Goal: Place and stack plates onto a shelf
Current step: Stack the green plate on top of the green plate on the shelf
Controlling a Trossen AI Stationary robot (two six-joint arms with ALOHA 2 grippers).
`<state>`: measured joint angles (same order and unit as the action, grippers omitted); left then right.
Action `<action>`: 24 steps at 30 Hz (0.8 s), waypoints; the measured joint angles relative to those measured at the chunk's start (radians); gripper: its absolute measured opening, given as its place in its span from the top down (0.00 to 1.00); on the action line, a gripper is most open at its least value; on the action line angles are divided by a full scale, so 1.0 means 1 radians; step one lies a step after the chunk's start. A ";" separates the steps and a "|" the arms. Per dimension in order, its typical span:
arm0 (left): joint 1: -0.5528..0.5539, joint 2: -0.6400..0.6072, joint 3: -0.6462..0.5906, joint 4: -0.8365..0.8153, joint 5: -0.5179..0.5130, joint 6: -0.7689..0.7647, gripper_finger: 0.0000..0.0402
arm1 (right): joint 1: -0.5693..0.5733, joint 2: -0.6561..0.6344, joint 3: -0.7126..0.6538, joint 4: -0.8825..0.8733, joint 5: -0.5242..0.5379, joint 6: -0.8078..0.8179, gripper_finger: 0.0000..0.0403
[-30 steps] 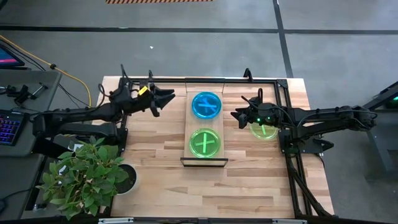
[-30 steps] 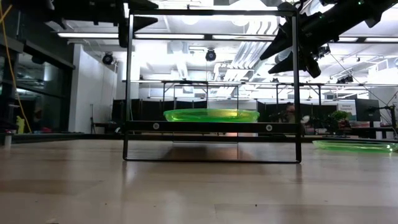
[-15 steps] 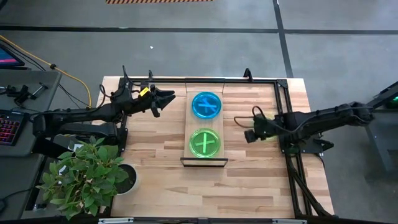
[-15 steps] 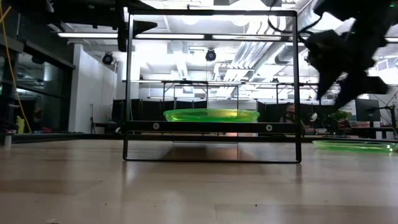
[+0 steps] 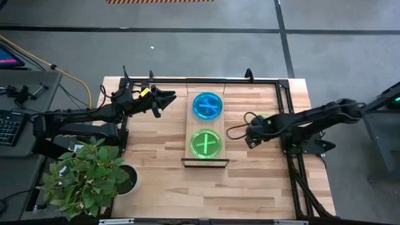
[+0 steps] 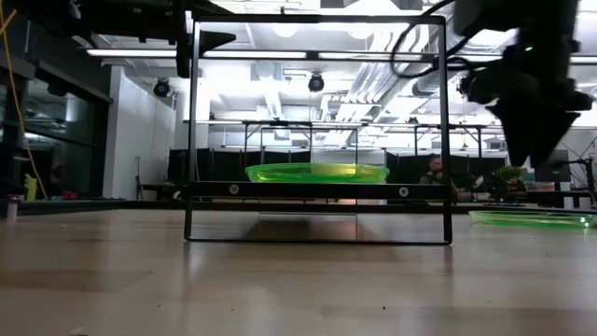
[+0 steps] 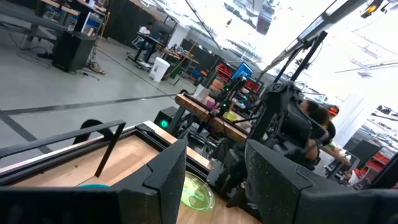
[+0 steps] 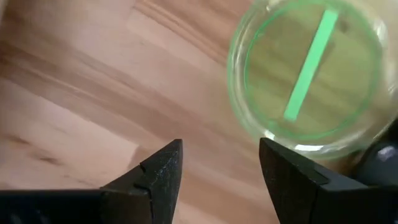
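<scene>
High view: the right gripper hangs with jaws parted and empty over bare tabletop, between the shelf and the loose green plate, which lies on the table just beside it (mostly hidden under the arm from above, plain in the right wrist view). To do the pick well, I judge it should centre over the plate's near rim, come down level and close on the edge so the plate does not skid. The shelf already carries a blue plate at its far end and a green plate at its near end. The left gripper waits, jaws apart, holding nothing, beyond the shelf's other side.
</scene>
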<state>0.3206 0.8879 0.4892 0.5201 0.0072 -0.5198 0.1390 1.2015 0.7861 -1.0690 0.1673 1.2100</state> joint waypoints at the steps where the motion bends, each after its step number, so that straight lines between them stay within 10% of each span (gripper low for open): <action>1: 0.000 0.000 0.000 0.000 0.000 0.000 0.61 | -0.001 0.039 0.020 -0.010 0.009 -0.041 0.51; 24: 0.000 0.000 0.000 0.000 -0.057 -0.004 0.61 | -0.060 0.469 0.026 -0.013 0.051 -0.366 0.51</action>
<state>0.3206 0.8879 0.4892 0.5201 -0.0494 -0.5236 0.0792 1.6702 0.8124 -1.0818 0.2185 0.8444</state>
